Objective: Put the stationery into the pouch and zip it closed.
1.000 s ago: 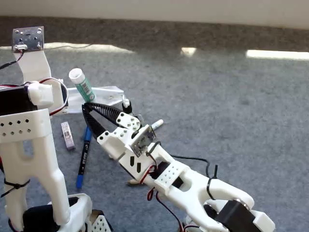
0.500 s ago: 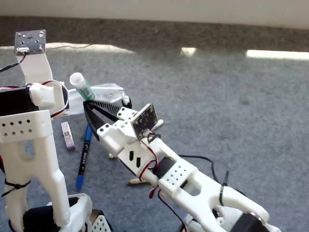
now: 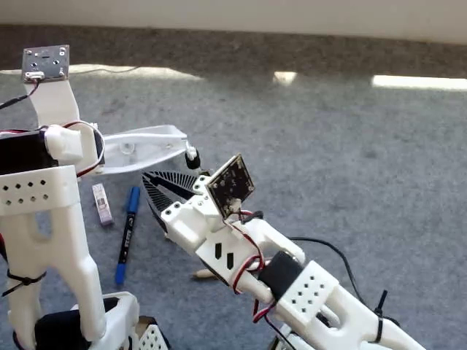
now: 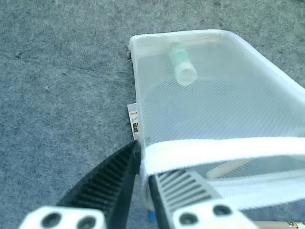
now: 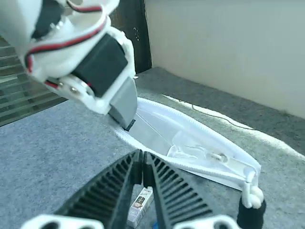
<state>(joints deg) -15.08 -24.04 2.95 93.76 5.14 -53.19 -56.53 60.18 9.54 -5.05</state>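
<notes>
- Left gripper (image 4: 142,157) grasps the mesh pouch (image 4: 214,105) by its rim; glue stick (image 4: 182,69) lies inside.
- Right gripper (image 5: 143,155) is clenched, empty; we would open it across the blue pen (image 3: 127,233) on the carpet (image 3: 328,146) beside the eraser (image 3: 102,203).

The left arm (image 3: 44,204) covers one end of the pouch (image 3: 142,146) in the high view, and the right arm (image 3: 241,255) hides most of a wooden stick (image 3: 201,275). In the left wrist view the pouch runs past the picture's edge and overlaps a small white block (image 4: 134,121)
</notes>
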